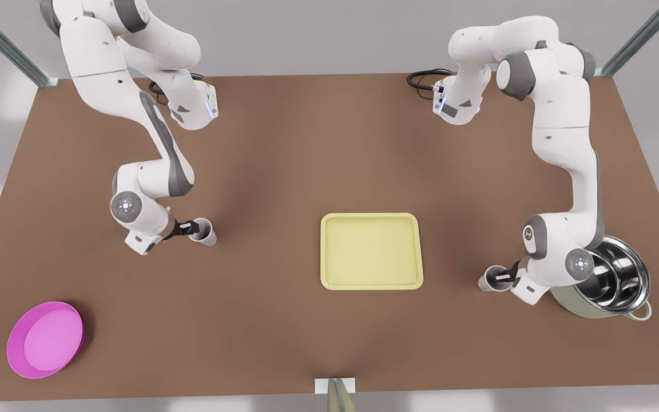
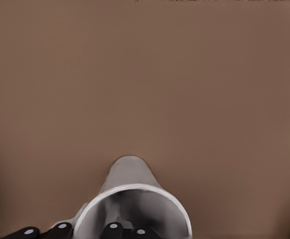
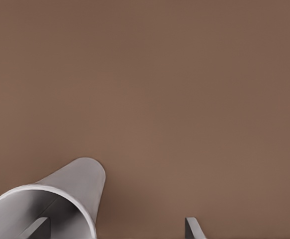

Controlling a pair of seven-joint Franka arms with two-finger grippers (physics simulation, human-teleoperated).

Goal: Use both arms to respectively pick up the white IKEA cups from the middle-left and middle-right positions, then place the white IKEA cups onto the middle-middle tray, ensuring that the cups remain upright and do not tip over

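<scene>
The step in hand is the grasp, and the two sides look unevenly far along. On the table (image 1: pixel 306 143) the tray (image 1: pixel 370 216) lies mid-scene with nothing on it, so both placements remain. The pot (image 1: pixel 610 274) stands just behind the right arm's wrist, which makes it a thing to clear on the way out.

The left cup (image 1: pixel 205 233) stands well off the tray toward the front view's left. The left gripper (image 1: pixel 191 228) is on its rim, and in the left wrist view its fingers (image 2: pixel 112 230) look pinched onto the wall. I judge this cup held, though I cannot tell whether it has left the table.

The right cup (image 1: pixel 488 282) stands toward the front view's right, also well apart from the tray. The right gripper (image 1: pixel 504 278) straddles its wall with its fingers spread wide, one inside and one finger (image 3: pixel 192 228) outside, holding nothing yet.

Next, the right side probably needs to close. Both arms then need a straight lift and a level carry inward (a rim pinch lets a cup swing).

No brand mark, label or writing can be read on anything.
</scene>
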